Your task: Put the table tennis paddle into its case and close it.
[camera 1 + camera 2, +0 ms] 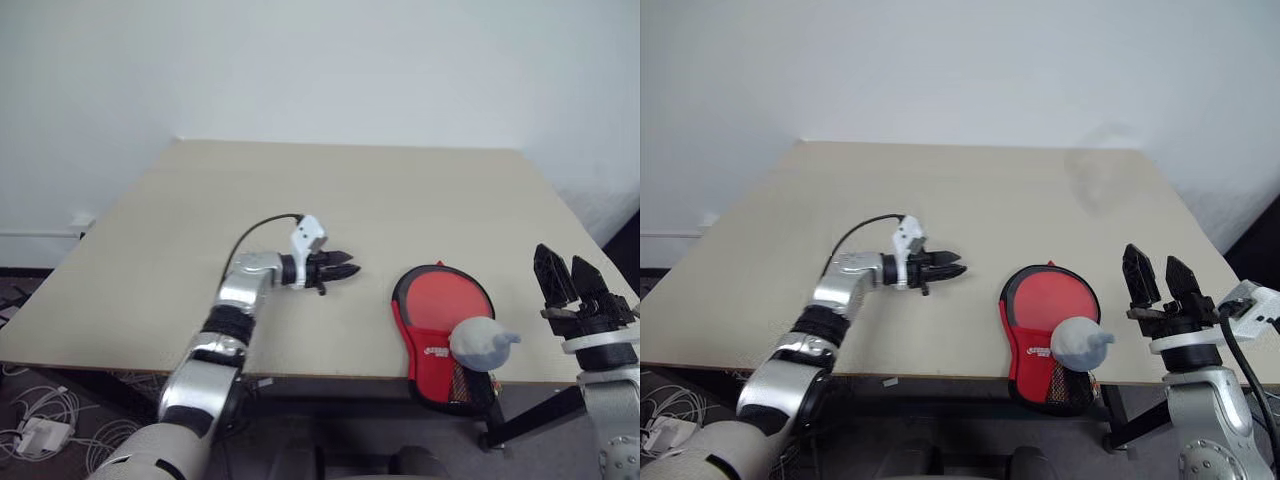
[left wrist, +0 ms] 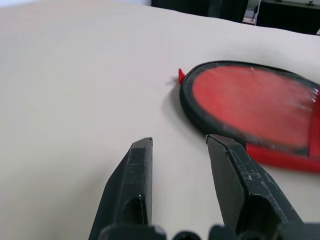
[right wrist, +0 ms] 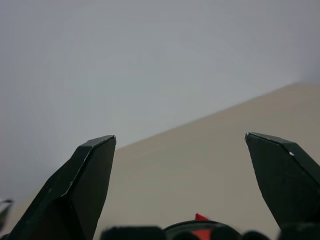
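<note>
Paddle [image 1: 443,303] sits inside its case [image 1: 420,350], I see, at the near edge of the big tan table [image 1: 330,190], with the handle end hanging over the edge. A small grey lump [image 1: 482,343] covers the handle end. My right gripper [image 1: 567,277] is up beside the case, jaws wide apart. My left gripper [image 1: 345,269] hangs near the case's other side, jaws a little apart, empty.

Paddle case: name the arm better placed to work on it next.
Left, probably. The left gripper sits low over the table, fingers slightly apart, pointing at the case with the red paddle inside. The right gripper is raised, open, aimed up and away.
</note>
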Motion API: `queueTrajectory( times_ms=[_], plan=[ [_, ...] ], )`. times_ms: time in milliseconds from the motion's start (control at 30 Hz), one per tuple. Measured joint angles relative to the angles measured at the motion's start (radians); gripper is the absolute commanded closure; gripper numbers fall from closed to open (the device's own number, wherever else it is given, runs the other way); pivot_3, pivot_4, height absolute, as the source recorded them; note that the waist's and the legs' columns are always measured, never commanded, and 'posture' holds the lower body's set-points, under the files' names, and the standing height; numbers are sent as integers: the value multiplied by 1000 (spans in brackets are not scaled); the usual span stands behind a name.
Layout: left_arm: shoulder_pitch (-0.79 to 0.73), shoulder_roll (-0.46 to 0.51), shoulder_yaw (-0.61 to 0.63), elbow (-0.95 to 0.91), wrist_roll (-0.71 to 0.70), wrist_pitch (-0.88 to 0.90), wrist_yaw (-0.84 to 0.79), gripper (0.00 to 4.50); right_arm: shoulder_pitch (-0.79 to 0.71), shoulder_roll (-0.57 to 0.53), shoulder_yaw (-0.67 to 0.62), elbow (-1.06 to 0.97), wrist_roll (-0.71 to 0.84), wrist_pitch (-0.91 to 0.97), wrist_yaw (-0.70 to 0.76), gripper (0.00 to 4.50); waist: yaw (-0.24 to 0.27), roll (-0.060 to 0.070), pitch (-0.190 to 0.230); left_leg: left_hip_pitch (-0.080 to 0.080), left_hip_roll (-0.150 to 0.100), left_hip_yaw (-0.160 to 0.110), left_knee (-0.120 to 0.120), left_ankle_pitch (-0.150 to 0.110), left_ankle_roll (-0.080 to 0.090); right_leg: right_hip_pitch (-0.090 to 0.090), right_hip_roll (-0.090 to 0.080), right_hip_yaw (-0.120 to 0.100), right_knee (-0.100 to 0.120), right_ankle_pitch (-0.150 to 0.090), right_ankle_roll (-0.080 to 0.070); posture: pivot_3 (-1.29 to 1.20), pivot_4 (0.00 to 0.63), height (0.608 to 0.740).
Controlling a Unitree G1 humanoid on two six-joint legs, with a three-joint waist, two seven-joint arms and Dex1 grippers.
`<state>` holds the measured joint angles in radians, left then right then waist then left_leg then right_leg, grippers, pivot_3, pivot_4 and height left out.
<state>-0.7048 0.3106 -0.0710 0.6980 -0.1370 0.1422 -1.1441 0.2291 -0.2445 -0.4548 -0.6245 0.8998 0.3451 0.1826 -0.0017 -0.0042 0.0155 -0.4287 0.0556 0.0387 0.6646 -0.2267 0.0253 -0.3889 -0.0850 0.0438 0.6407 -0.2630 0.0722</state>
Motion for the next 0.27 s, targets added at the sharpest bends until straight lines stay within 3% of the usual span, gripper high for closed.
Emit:
queueTrajectory(
  times_ms=[133, 267],
  plan=[
    [134, 106, 1, -99, 1, -23, -38, 2764, -64, -3, 42, 66, -43, -9, 12, 27, -5, 1, 0, 1, 0, 0, 0, 0, 0, 0, 0, 0, 0, 0, 0, 0, 0, 728],
    [247, 147, 2, -138, 5, -12, -4, 2764, -147, 8, 88, 135, -101, -9, -2, 27, -3, 2, 1, 0, 0, 0, 0, 0, 0, 0, -1, 0, 0, 0, 0, 0, 0, 728]
  ],
)
